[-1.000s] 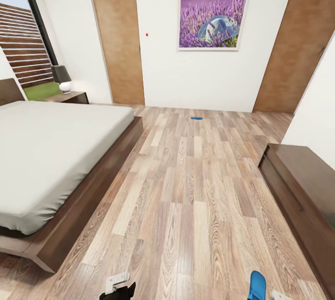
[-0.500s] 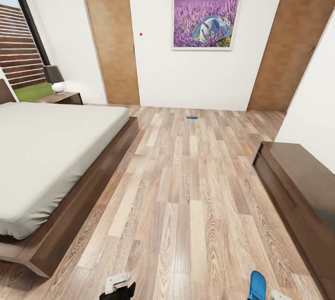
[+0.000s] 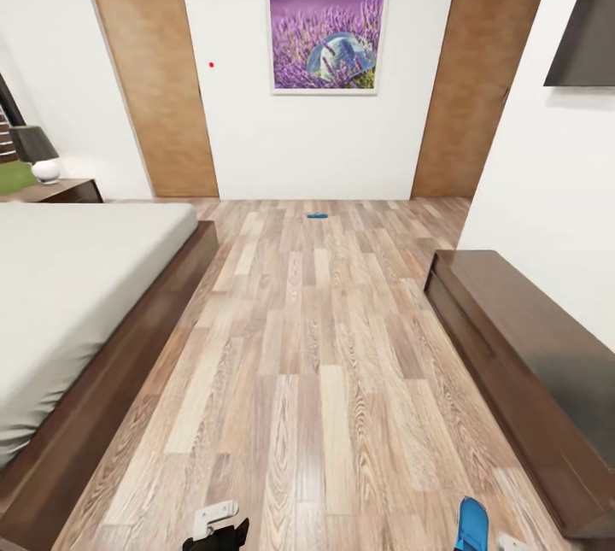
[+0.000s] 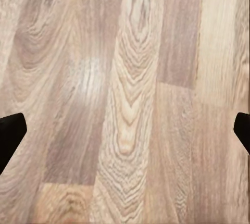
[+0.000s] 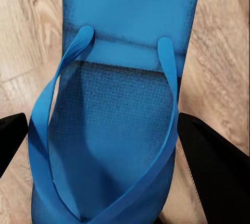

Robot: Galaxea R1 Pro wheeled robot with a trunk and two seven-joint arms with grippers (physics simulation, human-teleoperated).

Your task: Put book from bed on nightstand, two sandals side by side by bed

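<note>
My right gripper [image 5: 125,146] is shut on a bright blue sandal [image 5: 114,109], whose sole and straps sit between the two dark fingers; the same sandal [image 3: 471,525] pokes up at the head view's lower edge. The other blue sandal [image 3: 317,215] lies flat on the plank floor far ahead, near the back wall. The bed [image 3: 60,295] with its pale mattress and dark frame runs along the left. A dark nightstand [image 3: 60,190] stands beyond it. My left gripper [image 4: 125,135] is open over bare floorboards. The book is out of view.
A long low dark brown bench cabinet [image 3: 530,346] lines the right wall under a dark screen [image 3: 585,21]. Two wooden doors [image 3: 154,73] [image 3: 478,73] flank a lavender picture [image 3: 326,41]. A lamp [image 3: 36,151] stands on the nightstand. A wide strip of floor runs between bed and bench.
The whole head view has swung to the right: the bed and nightstand slid left, the window left the frame, the right door came fully into view and the screen came in. Both grippers look unchanged.
</note>
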